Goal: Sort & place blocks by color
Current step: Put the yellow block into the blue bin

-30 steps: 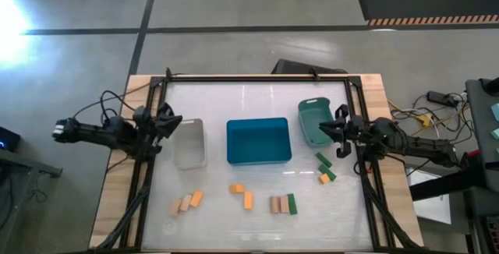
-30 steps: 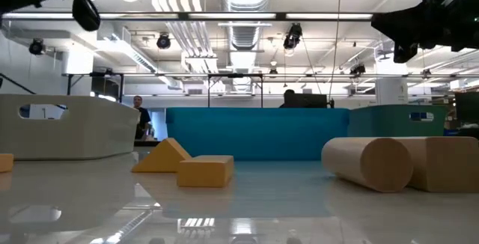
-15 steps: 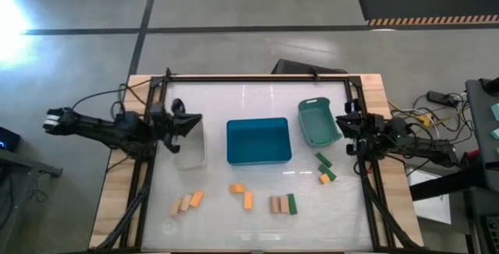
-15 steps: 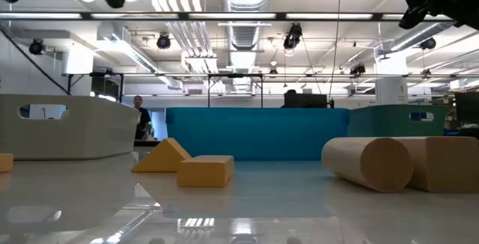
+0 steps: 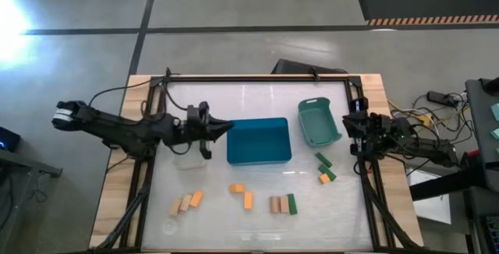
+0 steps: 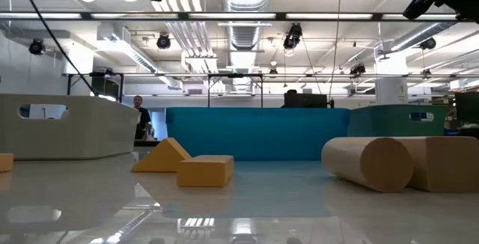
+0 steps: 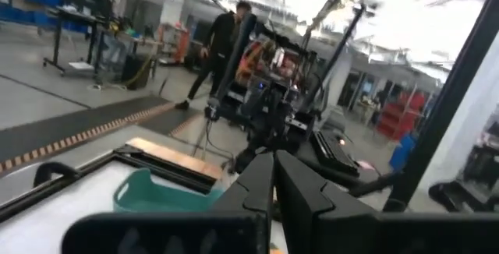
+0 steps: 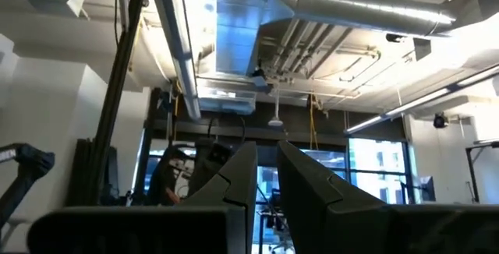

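The white table (image 5: 257,227) is sitting on a grey floor (image 5: 234,5) in a big room. The blocks (image 5: 248,200) are lying along the lower part of the high view, below the blue bin (image 5: 259,141). The left gripper (image 5: 222,127), pinched closed, is hanging beside that bin. The right gripper (image 5: 348,120), holding nothing with fingers nearly together, is waiting at the right edge.

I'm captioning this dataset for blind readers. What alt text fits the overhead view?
Overhead view of a table: the left gripper, shut, reaches over the table beside a blue rectangular bin, while the right gripper waits at the table's right edge beside a teal bin. Small orange, tan and dark green blocks lie scattered nearer the front.
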Controlling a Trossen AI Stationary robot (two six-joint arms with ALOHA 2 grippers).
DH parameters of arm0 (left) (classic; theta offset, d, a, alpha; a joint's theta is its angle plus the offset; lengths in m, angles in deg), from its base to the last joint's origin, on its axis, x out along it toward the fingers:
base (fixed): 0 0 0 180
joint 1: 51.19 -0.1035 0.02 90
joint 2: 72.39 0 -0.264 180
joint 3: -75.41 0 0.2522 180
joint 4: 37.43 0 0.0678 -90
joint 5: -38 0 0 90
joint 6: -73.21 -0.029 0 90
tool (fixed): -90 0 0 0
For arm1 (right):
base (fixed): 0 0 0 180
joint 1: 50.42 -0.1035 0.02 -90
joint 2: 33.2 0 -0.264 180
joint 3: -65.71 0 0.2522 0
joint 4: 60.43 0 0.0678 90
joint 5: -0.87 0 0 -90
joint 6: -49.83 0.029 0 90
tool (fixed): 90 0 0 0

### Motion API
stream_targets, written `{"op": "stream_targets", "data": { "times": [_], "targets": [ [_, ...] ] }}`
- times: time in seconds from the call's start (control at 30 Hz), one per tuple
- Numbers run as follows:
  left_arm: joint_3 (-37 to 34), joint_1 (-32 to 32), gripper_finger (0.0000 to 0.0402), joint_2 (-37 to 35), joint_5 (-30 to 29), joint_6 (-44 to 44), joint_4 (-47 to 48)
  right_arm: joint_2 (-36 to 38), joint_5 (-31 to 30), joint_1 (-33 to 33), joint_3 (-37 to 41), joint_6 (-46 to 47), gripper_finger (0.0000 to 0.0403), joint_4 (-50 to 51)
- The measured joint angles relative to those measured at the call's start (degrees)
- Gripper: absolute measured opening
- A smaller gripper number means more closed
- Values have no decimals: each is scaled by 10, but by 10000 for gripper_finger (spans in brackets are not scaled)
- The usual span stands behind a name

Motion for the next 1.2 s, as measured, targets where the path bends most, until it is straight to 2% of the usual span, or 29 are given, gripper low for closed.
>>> {"op": "stream_targets", "data": {
  "times": [0.1,0.2,0.47,0.7,0.87,1.0,1.2],
  "targets": [
    [27,0,0,33,17,1,27,-8,26,0,-12,0,43,-2],
    [60,1,0,55,20,21,74,-19,27,0,-19,6,43,0],
    [142,15,0,96,21,66,259,-34,24,0,-22,2,43,1],
    [228,68,0,134,24,75,454,-34,21,0,-23,-9,43,1],
    [282,114,0,189,25,66,557,-34,18,0,-23,-10,43,1],
    [307,144,0,237,34,47,606,-34,16,0,-23,-9,43,3],
    [314,170,0,313,43,45,613,-34,5,0,-23,-10,43,7]
  ]
}}
